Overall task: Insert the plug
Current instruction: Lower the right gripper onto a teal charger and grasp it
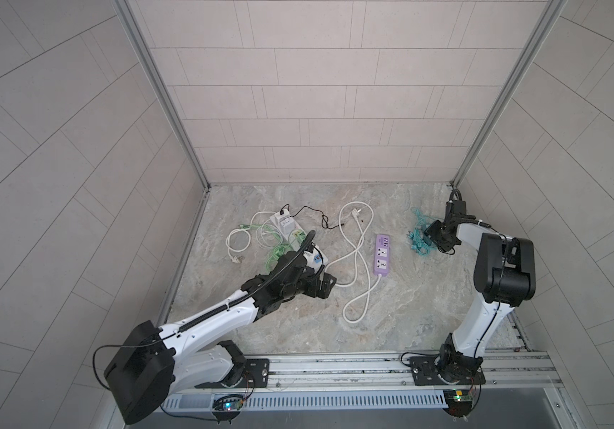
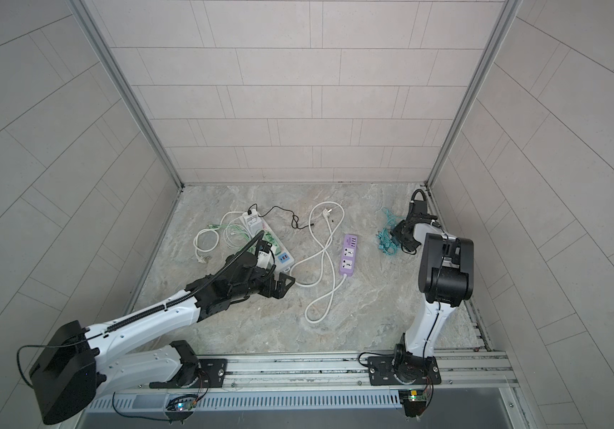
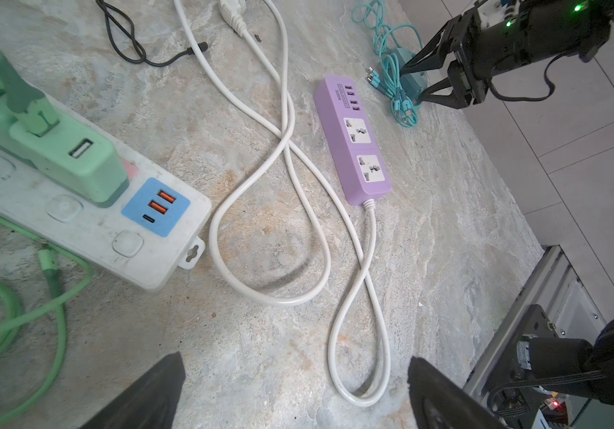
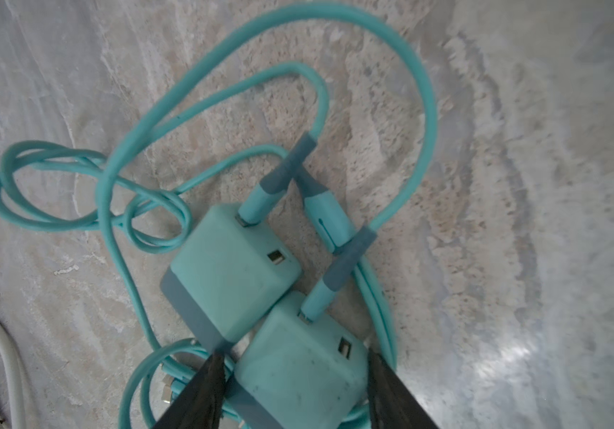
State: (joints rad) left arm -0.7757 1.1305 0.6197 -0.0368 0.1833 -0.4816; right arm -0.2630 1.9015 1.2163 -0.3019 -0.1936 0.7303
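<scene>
The left end effector (image 3: 295,358) hung spread wide above the bench (image 3: 446,223). The right end effector (image 4: 294,356) straddled a teal charger (image 4: 298,367); whether it pinched was unclear.

A marbled grey tabletop (image 1: 409,297) is walled by pale tiles (image 1: 316,111), with a metal rail (image 1: 335,366) along its near edge. On its left lies a white strip (image 3: 86,237) with a blue USB panel (image 3: 155,206) and a green charger (image 3: 75,163) plugged in. A green cable (image 3: 56,319) loops beside it. A black cable (image 3: 196,49) trails from its far end, and a coiled white cable (image 1: 237,258) lies further left.
</scene>
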